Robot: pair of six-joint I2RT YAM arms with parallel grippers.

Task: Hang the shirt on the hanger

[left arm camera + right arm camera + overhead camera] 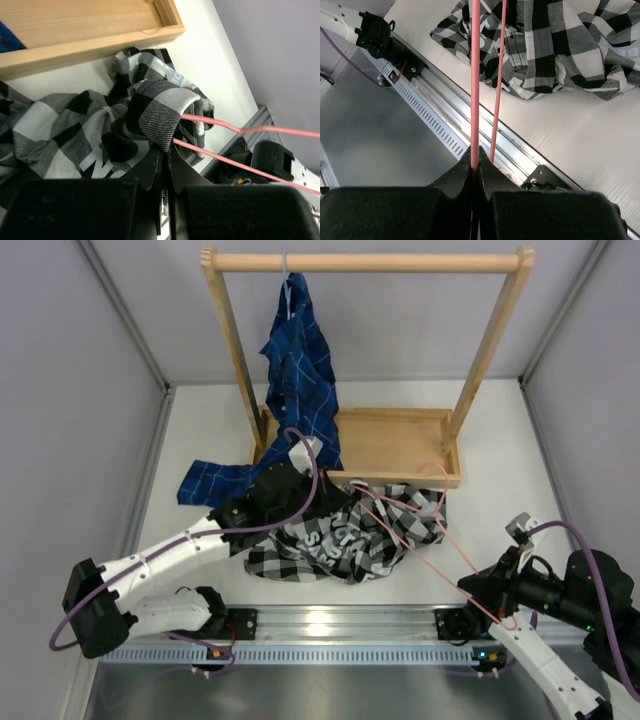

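Top external view, shirt: the buffalo-check shirt (340, 540) was seen crumpled on the table (540, 470) in front of the wooden rack (365, 262), with pale lettering turned upward.
Top external view, hanger: the pink wire hanger (440, 562) was laid slanting from the right gripper (483, 592) toward the shirt, its far end lost among the folds.
Top external view, left arm: the left gripper (295, 480) was held well above the table, gripping a raised part of the shirt; its jaws could not be made out here.
Top external view, surroundings: a dark blue shirt (300, 360) was hung from the rack by a pale hanger hook (287, 265).
Left wrist view, grip: the left gripper (164, 162) was closed on a raised fold of the buffalo-check shirt (155, 105); which part of the garment this was could not be told.
Left wrist view, hanger: two runs of the pink wire hanger (235, 167) were seen emerging from beneath that fold.
Right wrist view, grip: the right gripper (475, 167) was clamped on one wire of the hanger, the second wire lying just beside it; both were directed over the aluminium rail (445, 112) toward the shirt.
Progress: both objects were held, and one end of the hanger appeared to be entered under the fabric. The shirt was not yet carried on the hanger; threading and seating of the shoulders were judged to remain.
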